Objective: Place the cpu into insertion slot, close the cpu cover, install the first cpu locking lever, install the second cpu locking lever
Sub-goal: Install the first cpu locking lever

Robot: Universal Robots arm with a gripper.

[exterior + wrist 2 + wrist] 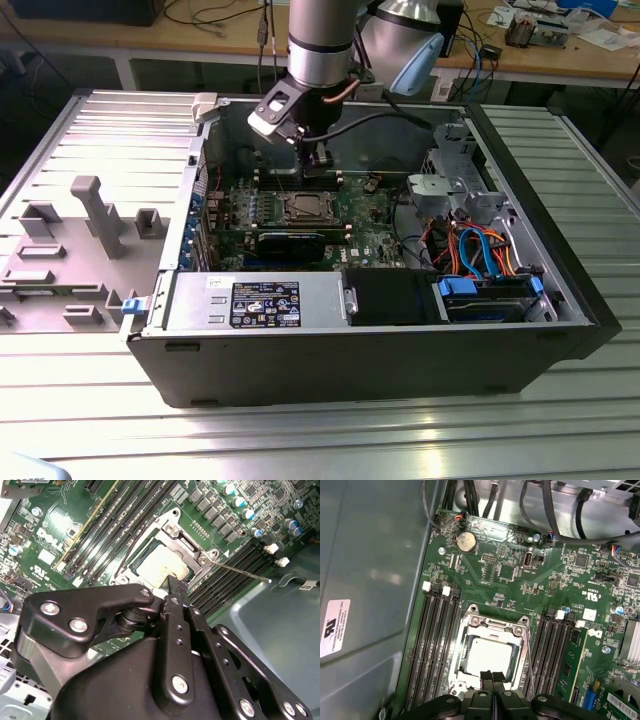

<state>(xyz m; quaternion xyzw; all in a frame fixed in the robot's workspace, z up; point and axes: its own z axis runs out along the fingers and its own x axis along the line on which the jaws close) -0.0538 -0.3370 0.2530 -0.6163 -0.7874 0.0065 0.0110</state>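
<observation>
1. Gripper [492, 675]: the black fingers [486, 681] are pressed together with nothing visible between them. The tips sit over one edge of the cpu and its frame. Whether they touch the metal cannot be told.
2. Cpu [487, 655]: it lies flat in the insertion slot [471, 614], its pale grey top showing through the frame's window. The edge nearest the fingertips is hidden behind them in both wrist views.
3. Cpu cover [492, 625]: this silver frame lies down over the chip and surrounds it on all visible sides. The side under the fingertips is covered.
4. Locking lever [242, 572]: a thin metal rod juts from one socket corner, out across the neighbouring memory slots [437, 640]. Its hooked end is hard to make out, so latched or free cannot be told.
5. Second rod [132, 547]: a thin wire follows the opposite side of the socket, faint against the board.
6. Motherboard [510, 580]: green, with banks of memory slots flanking the socket on both sides. In the second wrist view the gripper's black housing blocks much of it.
7. Computer case [380, 350]: it lies open on the slatted table [400, 430]. In the exterior view the arm [320, 40] reaches down into it, and the socket beneath is small and unclear.
</observation>
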